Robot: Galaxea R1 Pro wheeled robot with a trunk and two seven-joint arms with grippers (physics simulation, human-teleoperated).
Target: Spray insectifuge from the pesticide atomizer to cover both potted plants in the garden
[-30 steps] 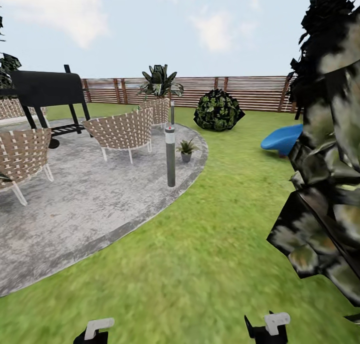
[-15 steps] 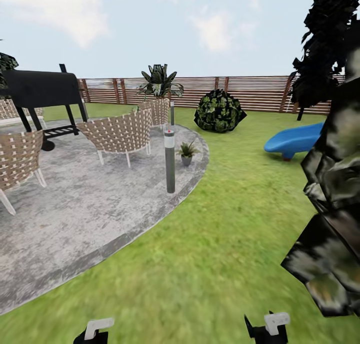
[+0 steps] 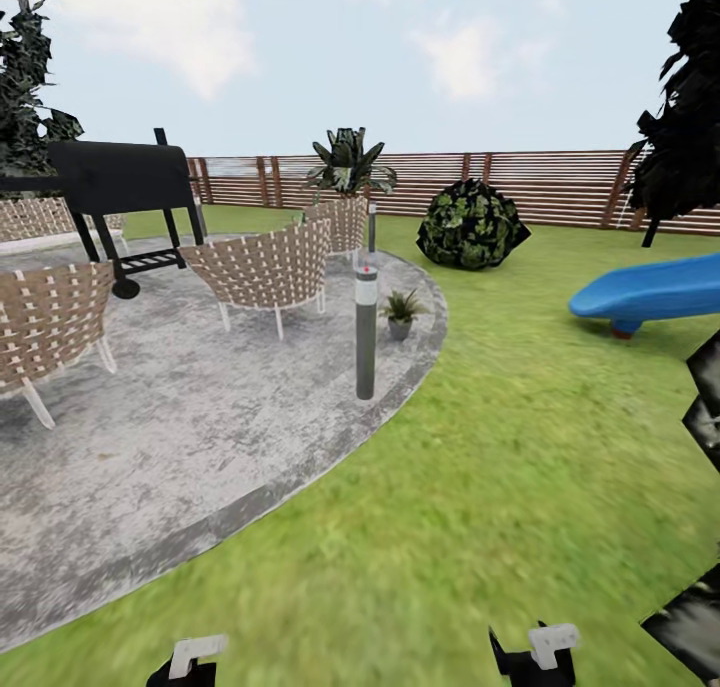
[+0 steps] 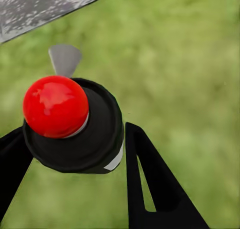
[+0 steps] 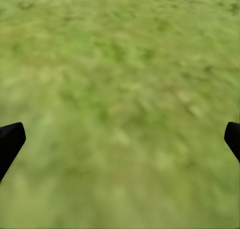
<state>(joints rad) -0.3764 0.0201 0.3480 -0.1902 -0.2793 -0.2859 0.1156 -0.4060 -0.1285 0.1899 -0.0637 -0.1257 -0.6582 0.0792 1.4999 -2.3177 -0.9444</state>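
Head view: a green lawn (image 3: 480, 487) is seen, bordered by a grey paved circle (image 3: 180, 437) and closed at the rear by a brown slatted wooden fence (image 3: 560, 182). On the paving stand woven chairs (image 3: 265, 267) and a black grill (image 3: 125, 182). A grey bollard lamp (image 3: 366, 327) stands at the paving's edge, and one potted plant (image 3: 401, 312) (a low rosette in a small grey pot) sits just beside it, farther back. A dark round shrub (image 3: 472, 225) lies near the fence; a blue slide (image 3: 650, 292) is at the right. Parts of both arms are seen at the lower edge.

Left wrist view: the left tool (image 4: 75, 154) is closed around the pesticide atomizer (image 4: 75, 124), seen from above as a dark round body with a red bit on top; the black fingers (image 4: 150, 184) flank it on both sides. Blurred grass lies below, with paving at one corner.

Right wrist view: the right tool (image 5: 120, 139) is spread wide and holds nothing; its fingertips (image 5: 10, 141) are seen at opposite edges over blurred grass.
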